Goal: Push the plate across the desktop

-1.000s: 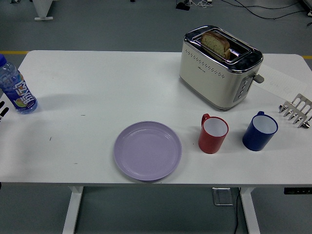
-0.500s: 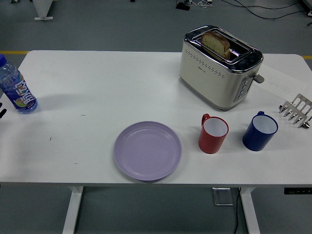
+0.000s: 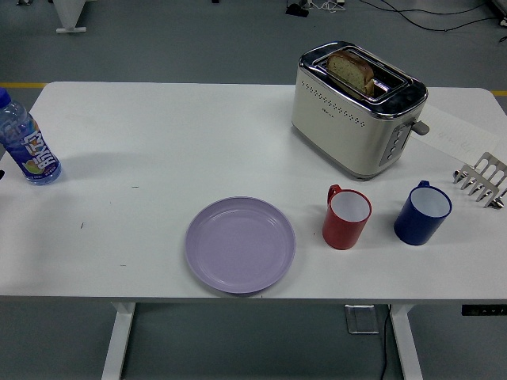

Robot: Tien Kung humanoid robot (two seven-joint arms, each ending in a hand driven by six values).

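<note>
A lilac plate (image 3: 240, 244) lies flat near the table's front edge, a little left of centre. Nothing touches it. Only a dark sliver of my left hand (image 3: 1, 173) shows at the picture's left edge, beside the water bottle and far from the plate. My right hand is out of the picture.
A red mug (image 3: 346, 217) stands just right of the plate, with a blue mug (image 3: 422, 214) further right. Behind them is a cream toaster (image 3: 356, 108) holding a slice of bread. A metal toast rack (image 3: 482, 180) sits at the right edge, a water bottle (image 3: 26, 145) at the far left.
My left hand has drawn back toward the left edge, from clearly showing fingers to a bare sliver. The plate and everything else on the table stayed put.
</note>
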